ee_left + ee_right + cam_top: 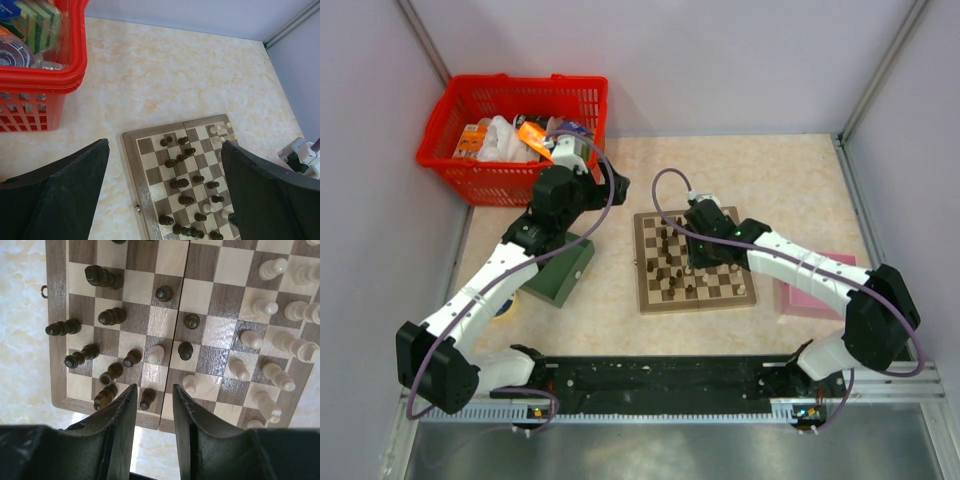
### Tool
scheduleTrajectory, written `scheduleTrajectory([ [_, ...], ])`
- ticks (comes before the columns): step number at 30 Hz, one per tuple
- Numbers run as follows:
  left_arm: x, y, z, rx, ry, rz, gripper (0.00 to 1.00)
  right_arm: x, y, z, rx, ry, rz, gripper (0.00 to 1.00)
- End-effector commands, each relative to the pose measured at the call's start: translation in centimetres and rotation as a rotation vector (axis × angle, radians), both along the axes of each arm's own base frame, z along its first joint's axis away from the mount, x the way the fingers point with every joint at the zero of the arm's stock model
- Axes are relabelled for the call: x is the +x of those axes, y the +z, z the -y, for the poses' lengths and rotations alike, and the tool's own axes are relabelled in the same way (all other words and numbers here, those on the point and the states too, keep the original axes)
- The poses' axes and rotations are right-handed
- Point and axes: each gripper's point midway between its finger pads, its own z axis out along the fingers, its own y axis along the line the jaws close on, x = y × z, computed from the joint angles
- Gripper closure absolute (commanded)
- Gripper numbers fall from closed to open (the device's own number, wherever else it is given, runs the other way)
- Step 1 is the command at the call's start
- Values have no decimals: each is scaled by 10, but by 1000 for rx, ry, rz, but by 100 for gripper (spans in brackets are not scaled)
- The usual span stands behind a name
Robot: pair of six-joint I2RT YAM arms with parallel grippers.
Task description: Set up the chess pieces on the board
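Chess pieces [108,316]: likely light, rigid, slippery, tippy; scattered across the board [139,287]. You should pinch each at its waist. Right gripper [154,388] stands narrow above the board, not yet gripping; left gripper [165,145] wide, empty

Left pincer [165,145] spread wide, right pincer [154,390] nearly closed (slim gap showing)

A cream marbled table [770,170] carries a red basket [490,182] in its far left corner, the board [700,304] at center, a green tray [562,282] toward the left edge and a pink box [808,298] toward the right.
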Motion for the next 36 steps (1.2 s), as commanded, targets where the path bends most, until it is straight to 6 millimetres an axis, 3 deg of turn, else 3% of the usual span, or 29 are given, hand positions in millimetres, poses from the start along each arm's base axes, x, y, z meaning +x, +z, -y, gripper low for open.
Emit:
scheduleTrajectory([
  [1,2,16,-8,0,31,63,1,-4,18,10,14,-56,43,65],
  [7,2,16,-8,3,27,65,1,-20,-6,23,-9,-88,-22,64],
  [15,2,11,-11,13,38,51,1,-23,-25,23,-39,-85,-62,64],
  [36,0,4,-18,24,61,42,1,-14,-46,31,-101,-111,-64,68],
])
